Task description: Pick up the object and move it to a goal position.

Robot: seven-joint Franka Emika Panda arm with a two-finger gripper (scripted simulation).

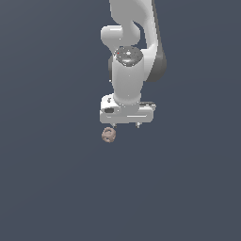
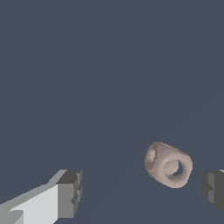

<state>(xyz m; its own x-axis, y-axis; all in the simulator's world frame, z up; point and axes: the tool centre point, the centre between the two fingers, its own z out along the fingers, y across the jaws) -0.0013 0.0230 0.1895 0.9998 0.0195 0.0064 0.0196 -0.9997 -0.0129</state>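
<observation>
Object (image 1: 108,134): small pinkish-tan lump, rounded, pierced by dark round holes; wrist view shows two openings on its near faces (image 2: 168,164). It lies on the plain grey-blue surface, no edges in sight. White Panda arm hangs straight down over it, wrist vertical. Gripper (image 1: 125,125) sits just above, jaws released and spread wide; the object lies below and beyond the fingertips (image 2: 69,194), nearer one finger, touching neither.

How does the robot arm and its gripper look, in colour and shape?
The arm is white, with rounded links, a dark grey band along one side and a grey round cap on a joint. The gripper is a white boxy block. Its fingers are white with dark grey, blocky pads.
</observation>
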